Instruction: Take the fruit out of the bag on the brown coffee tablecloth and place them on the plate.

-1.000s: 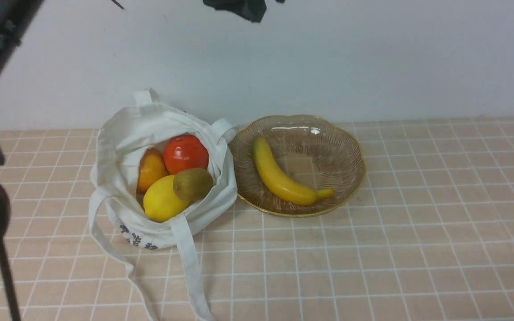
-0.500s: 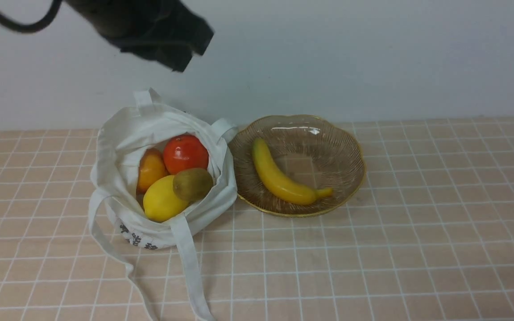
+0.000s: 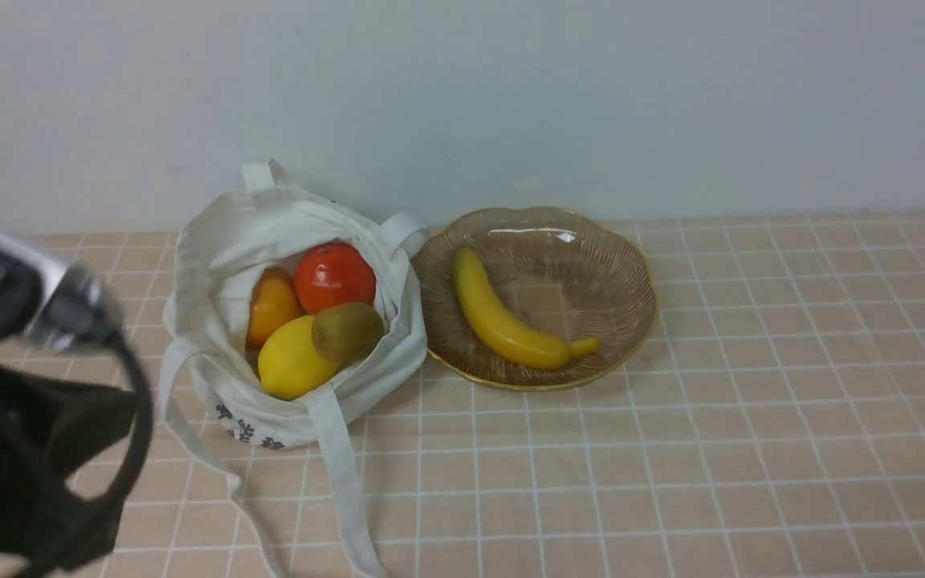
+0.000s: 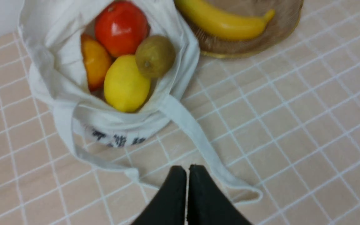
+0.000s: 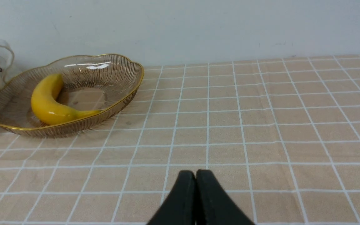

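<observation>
A checked peach tablecloth (image 3: 751,401) met a pale wall. On it the white bag (image 3: 213,249) held a lemon (image 3: 290,363), kiwi (image 3: 347,330), red fruit (image 3: 334,277) and orange fruit (image 3: 270,307); the banana (image 3: 503,321) lay on the plate (image 3: 623,265) just beside it. The left gripper (image 4: 187,170) hung near the bag's strap and the right gripper (image 5: 195,175) sat well apart from the plate, each with its fingers pressed together, empty.

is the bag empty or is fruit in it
Not empty: the bag holds lemon, kiwi, red fruit and orange fruit; only the banana is on the plate.

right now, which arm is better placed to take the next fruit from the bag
Left. The left claw, shut, hovers right by the bag, with the lemon and kiwi in its camera's view. The right claw sits past the plate, over tablecloth.
</observation>
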